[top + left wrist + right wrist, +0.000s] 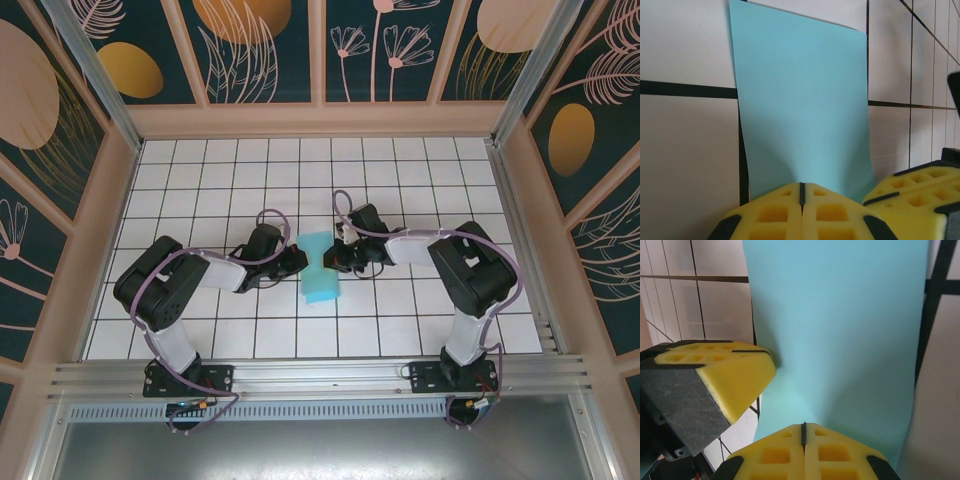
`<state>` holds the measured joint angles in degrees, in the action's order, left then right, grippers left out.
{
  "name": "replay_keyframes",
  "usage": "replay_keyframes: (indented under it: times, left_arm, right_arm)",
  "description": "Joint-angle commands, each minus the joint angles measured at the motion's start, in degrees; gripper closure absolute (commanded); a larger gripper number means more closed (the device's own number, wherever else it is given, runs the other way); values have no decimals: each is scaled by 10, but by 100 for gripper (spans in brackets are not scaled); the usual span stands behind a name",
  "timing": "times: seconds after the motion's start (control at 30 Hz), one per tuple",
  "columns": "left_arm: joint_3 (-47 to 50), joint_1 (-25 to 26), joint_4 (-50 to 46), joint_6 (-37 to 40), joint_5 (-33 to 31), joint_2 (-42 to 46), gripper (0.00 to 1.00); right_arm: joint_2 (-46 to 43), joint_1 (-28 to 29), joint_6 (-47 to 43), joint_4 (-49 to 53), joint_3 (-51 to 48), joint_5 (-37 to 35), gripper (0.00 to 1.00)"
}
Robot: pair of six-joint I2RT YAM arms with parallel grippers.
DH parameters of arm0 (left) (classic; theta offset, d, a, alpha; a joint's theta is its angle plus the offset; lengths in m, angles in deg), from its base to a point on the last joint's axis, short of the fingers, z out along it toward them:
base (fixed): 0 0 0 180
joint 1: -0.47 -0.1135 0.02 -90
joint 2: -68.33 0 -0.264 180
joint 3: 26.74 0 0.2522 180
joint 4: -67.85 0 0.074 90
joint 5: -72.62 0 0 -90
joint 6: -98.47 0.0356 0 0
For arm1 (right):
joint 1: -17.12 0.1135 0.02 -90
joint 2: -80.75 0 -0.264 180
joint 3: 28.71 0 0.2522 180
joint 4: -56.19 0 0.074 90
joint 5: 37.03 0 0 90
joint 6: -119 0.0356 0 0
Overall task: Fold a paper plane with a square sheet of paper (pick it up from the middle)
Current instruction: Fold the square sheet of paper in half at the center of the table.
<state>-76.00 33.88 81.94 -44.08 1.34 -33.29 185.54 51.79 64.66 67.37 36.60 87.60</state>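
**Paper pinched at its waist by both tools**

Paper [321, 288] lies near the middle of the desk [200, 180], between the two arms. It is drawn in across its middle, so from above it reads as an hourglass, wide at the far and near ends and narrow at the waist. The left tool [298, 262] meets that waist from the left side and the right tool [338, 262] from the right, the two just beside each other. In each wrist view the yellow fingers [775, 212] are pressed together with only a thin seam between them. The sheet puckers out of that seam, so both tools are clenched on the paper. Beyond the fingers it spreads flat over the tiles.

The sheet looks thin, light and limp. It buckles where it is nipped, and its free ends will likely sag or flutter once lifted. It should crease readily, which suits folding, but a stray pinch would probably leave a mark. It could tear if the tools pull apart, and it may slide on the smooth tiles. The middle, where it is held, seems the best hold, since both halves should hang evenly. Whether it is one layer or already doubled cannot be told.
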Motion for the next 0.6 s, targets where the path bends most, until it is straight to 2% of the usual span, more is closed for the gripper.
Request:
replay_keyframes:
  times: [0.0,0.37,0.57]
  left_arm:
    - [44,-8,-159,17,-70,-42,100]
    - [47,-8,-156,15,-73,-44,100]
    - [45,-8,-134,20,-46,-30,100]
  right_arm:
    - [18,6,-14,14,24,12,100]
    - [11,-13,-67,56,-3,3,100]
    - [-20,-17,-76,75,5,1,100]
